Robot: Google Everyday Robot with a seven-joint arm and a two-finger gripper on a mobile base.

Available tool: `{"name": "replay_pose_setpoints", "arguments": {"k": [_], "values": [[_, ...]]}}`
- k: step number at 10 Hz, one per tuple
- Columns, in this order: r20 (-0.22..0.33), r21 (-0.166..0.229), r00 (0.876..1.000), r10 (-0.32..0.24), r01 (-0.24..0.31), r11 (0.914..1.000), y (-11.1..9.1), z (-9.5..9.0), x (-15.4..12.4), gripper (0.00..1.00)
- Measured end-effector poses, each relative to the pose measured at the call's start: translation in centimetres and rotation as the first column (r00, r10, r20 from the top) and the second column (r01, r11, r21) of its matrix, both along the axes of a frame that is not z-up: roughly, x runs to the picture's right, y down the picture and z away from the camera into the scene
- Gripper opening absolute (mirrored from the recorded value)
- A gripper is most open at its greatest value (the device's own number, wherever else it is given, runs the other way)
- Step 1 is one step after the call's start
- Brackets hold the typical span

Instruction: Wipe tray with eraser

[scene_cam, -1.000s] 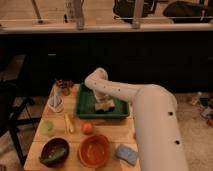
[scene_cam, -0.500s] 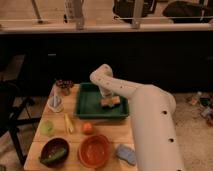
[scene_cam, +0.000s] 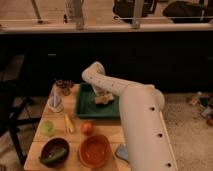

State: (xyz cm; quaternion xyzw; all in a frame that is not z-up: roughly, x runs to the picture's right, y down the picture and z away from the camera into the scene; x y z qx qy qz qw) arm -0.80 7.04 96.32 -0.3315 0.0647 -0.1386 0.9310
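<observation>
The dark green tray (scene_cam: 86, 111) lies on the wooden table, at its back. The tan-and-whitish eraser (scene_cam: 102, 100) rests on the tray floor, right of its middle. My gripper (scene_cam: 106, 94) is at the end of the white arm that bends down from the right. It sits directly on top of the eraser, and the wrist hides only its back edge.
In front of the tray are an orange-brown bowl (scene_cam: 95, 150), a dark bowl with a green item (scene_cam: 54, 152), a small orange fruit (scene_cam: 87, 128), a yellow item (scene_cam: 69, 123), a green round item (scene_cam: 47, 128) and a blue-grey pad (scene_cam: 121, 151). A clear cup (scene_cam: 55, 101) stands to the left.
The gripper and the eraser slid right and towards the tray's back together, then a little back to the left. The arm's elbow swung with them.
</observation>
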Motion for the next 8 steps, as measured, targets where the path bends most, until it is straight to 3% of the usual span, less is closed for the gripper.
{"name": "replay_pose_setpoints", "arguments": {"k": [3, 5, 8], "values": [[0.065, -0.024, 0.995, -0.074, 0.076, 0.9968, 2.1, -0.8, -3.1, 0.0], [0.084, -0.032, 0.99, -0.109, 0.112, 0.9932, 3.7, -2.5, -2.7, 0.0], [0.07, -0.028, 0.991, -0.117, 0.119, 0.9925, 4.3, -4.1, -0.9, 0.0]]}}
